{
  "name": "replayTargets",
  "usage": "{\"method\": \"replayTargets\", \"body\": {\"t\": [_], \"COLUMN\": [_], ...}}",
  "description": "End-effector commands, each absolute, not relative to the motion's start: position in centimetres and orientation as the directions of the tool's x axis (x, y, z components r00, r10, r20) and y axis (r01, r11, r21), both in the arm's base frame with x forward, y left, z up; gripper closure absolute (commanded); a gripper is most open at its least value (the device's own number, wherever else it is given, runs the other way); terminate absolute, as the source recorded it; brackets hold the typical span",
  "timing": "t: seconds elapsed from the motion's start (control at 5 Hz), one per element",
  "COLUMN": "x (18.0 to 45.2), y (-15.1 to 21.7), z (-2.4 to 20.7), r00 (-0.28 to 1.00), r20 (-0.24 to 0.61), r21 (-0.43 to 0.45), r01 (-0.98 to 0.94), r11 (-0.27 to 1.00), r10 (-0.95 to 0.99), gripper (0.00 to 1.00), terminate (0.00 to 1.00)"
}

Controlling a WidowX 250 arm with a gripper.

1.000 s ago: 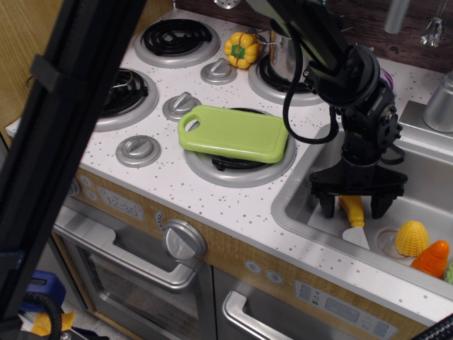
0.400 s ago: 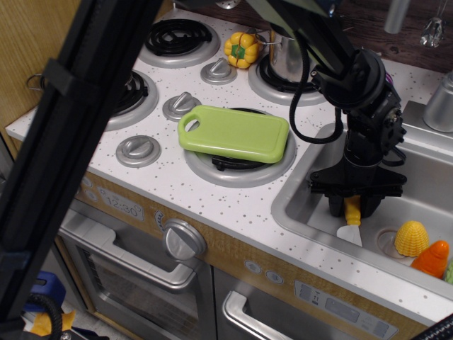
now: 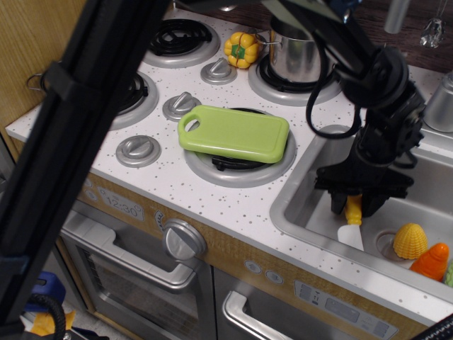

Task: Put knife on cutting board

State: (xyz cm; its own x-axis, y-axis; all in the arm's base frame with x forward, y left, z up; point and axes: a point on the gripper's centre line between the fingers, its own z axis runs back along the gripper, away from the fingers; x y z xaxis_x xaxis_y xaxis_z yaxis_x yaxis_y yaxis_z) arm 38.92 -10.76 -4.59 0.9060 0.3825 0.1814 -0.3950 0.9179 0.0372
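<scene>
The knife [image 3: 352,227] has a yellow-orange handle and a short white blade. It hangs blade down inside the sink, its handle between my fingers. My gripper [image 3: 356,205] is shut on the handle, low in the sink. The light-green cutting board [image 3: 234,133] lies flat on the front right burner of the stove, to the left of the sink, with its handle hole at the left end. Nothing lies on the board.
The grey sink [image 3: 301,205] holds a yellow ridged corn toy [image 3: 410,241] and an orange carrot toy [image 3: 432,260] at the right. A metal pot [image 3: 294,58] and a yellow pepper toy [image 3: 242,49] stand at the back of the stove. A black bar [image 3: 64,156] blocks the left foreground.
My gripper went from open around the knife handle to shut on it. It shifted slightly right, but the knife has stayed in about the same place.
</scene>
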Motion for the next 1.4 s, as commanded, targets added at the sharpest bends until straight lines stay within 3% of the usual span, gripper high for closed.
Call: {"method": "replayTargets", "body": {"t": [0.0, 0.4, 0.8, 1.2], "x": [40.7, 40.0, 40.1, 39.5], "y": [-11.8, -7.9, -1.5, 4.1], "z": [3.7, 7.9, 10.3, 10.6], "r00": [0.880, 0.894, 0.920, 0.946], "r20": [0.302, 0.324, 0.331, 0.286], "r21": [0.002, 0.074, 0.132, 0.142], "r01": [-0.386, -0.350, -0.265, -0.201], "r11": [0.923, 0.934, 0.955, 0.969], "r10": [0.367, 0.310, 0.209, 0.154], "gripper": [1.00, 1.00, 1.00, 1.00], "terminate": [0.00, 0.00, 0.00, 0.00]}}
